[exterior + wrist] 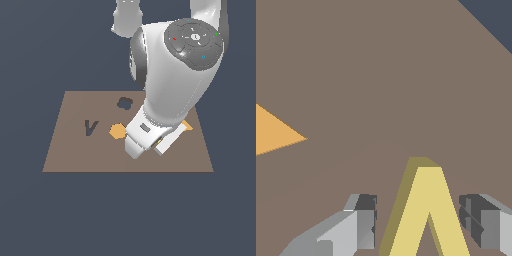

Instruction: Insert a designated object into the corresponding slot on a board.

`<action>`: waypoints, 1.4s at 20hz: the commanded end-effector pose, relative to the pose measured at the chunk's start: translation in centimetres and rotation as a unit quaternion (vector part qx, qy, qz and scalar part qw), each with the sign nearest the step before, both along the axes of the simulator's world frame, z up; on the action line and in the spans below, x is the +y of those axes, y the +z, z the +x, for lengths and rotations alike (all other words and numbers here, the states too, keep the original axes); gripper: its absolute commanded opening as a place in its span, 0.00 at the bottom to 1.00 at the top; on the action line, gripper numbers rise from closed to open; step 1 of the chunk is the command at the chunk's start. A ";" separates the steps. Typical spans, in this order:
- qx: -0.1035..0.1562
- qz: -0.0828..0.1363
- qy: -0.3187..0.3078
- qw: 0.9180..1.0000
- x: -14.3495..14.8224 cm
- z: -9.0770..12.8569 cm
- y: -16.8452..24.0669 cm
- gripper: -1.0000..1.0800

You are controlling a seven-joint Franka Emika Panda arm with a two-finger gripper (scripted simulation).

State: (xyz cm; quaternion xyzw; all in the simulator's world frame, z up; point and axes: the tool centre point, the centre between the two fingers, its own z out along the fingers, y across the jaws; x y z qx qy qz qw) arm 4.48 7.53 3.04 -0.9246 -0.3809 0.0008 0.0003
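The yellow V-shaped block [428, 215] lies flat on the brown board [381, 75]. My gripper [418, 220] is open and low over it, with one finger [363, 220] on each side and the block between them. In the exterior view the arm's hand [145, 137] hides the block, over the board [70, 150] towards that view's right. The dark V-shaped slot [90, 127] is on the board towards the exterior view's left, apart from the gripper.
An orange hexagon [117, 131] lies between the slot and the hand. An orange triangle [188, 126] [276, 132] lies just beside the hand. A dark flower-shaped cutout [125, 103] is at the board's far side. The board's edge [481, 25] is near.
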 end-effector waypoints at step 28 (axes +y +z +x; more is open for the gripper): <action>-0.001 0.000 -0.196 0.981 -9.5 0.9 0.5 0.00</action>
